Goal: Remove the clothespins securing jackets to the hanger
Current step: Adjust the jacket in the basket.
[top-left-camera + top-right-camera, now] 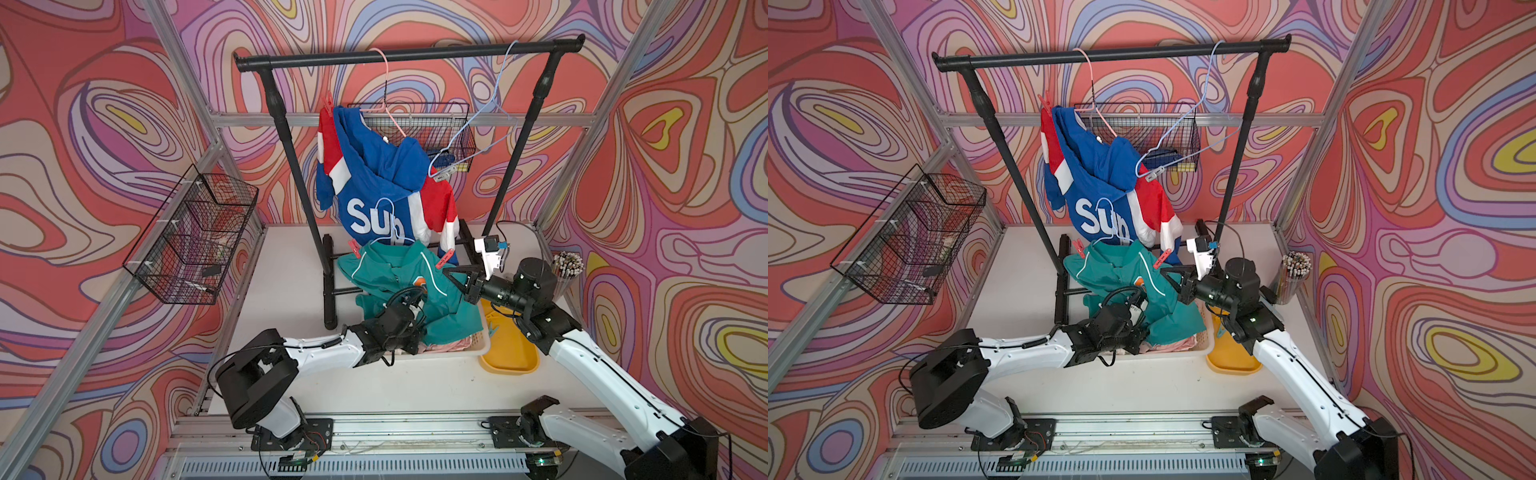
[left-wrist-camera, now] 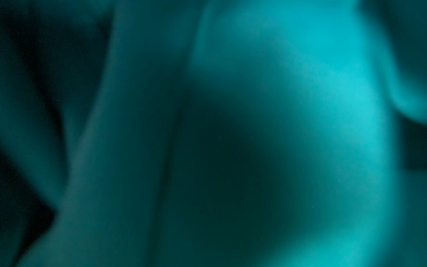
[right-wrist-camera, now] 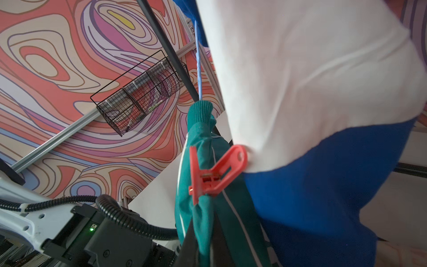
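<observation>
The right pincer (image 3: 204, 228) clamps the teal jacket (image 1: 382, 274) just beside a coral clothespin (image 3: 212, 175). The left pincer (image 1: 417, 302), closed, sits buried in that jacket, perhaps pinching cloth.

Teal-green jacket (image 1: 374, 270), white piping; coral clothespin (image 3: 212, 175); blue-red-white hooded jacket (image 1: 374, 174).

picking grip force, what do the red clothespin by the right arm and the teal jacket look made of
Red clothespin: smooth moulded plastic, slight sheen, with a seemingly metal hinge spring. Teal jacket: matte fabric, judging by folds and ribbed cuff; fibre unclear.
</observation>
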You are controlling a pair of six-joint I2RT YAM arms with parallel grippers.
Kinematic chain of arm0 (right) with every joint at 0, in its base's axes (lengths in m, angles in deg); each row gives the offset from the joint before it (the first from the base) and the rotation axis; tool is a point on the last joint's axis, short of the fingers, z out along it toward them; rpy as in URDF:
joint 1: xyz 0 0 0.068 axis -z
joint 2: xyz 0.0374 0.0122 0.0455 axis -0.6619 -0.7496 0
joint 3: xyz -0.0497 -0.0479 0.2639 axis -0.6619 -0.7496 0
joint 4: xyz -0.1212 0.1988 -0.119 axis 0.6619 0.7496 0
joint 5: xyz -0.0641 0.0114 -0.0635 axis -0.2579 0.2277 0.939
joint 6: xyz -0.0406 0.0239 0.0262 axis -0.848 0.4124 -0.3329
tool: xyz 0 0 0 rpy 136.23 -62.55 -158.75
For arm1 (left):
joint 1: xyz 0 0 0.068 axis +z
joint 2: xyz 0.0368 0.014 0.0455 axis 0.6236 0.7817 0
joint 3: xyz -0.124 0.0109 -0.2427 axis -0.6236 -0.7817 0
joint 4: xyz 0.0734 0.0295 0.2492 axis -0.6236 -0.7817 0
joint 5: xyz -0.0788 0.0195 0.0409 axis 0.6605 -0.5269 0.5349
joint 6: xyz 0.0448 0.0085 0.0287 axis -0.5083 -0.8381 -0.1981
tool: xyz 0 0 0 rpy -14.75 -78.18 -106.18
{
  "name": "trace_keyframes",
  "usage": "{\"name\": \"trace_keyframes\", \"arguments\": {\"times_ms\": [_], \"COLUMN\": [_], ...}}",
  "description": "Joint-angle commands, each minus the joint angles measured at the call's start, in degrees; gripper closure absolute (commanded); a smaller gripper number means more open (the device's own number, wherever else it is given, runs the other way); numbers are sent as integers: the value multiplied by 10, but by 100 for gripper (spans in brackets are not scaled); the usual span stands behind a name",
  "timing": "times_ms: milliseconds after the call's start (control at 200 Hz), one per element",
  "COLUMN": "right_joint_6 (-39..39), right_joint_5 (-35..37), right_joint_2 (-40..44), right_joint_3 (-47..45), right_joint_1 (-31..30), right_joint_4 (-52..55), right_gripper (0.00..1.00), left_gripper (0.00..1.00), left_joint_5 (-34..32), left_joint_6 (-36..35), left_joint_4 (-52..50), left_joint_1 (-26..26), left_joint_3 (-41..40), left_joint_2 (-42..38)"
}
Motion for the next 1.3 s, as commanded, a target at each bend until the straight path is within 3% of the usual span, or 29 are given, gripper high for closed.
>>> {"name": "trace_keyframes", "arguments": {"times_ms": [0,270,346,426,506,701,876,992,1297], "right_joint_6": [4,7,8,6,4,-8,-22,-38,-48], "right_joint_5": [4,0,0,0,2,11,30,44,51], "right_joint_2": [5,0,-2,-4,-2,5,17,20,2], "right_joint_3": [-19,-54,-59,-60,-60,-56,-48,-39,-32], "right_joint_1": [-4,-4,-5,-6,-6,-8,-15,-23,-48], "right_joint_4": [-14,-26,-31,-31,-29,-18,2,24,30], "right_gripper": [100,100,100,100,100,100,100,100,100], "left_gripper": [100,99,88,65,50,33,29,28,26], "left_joint_5": [-30,-48,-49,-51,-55,-87,-108,-120,-40], "left_joint_6": [25,55,54,53,42,13,-12,-25,-56], "left_joint_4": [80,132,120,99,58,-113,-261,-347,-339], "left_joint_1": [-1,-2,-2,-2,-3,-3,-3,16,130], "left_joint_3": [-25,-74,-77,-81,-83,-75,-43,9,146], "left_joint_2": [41,72,55,14,-43,-194,-315,-356,-306]}}
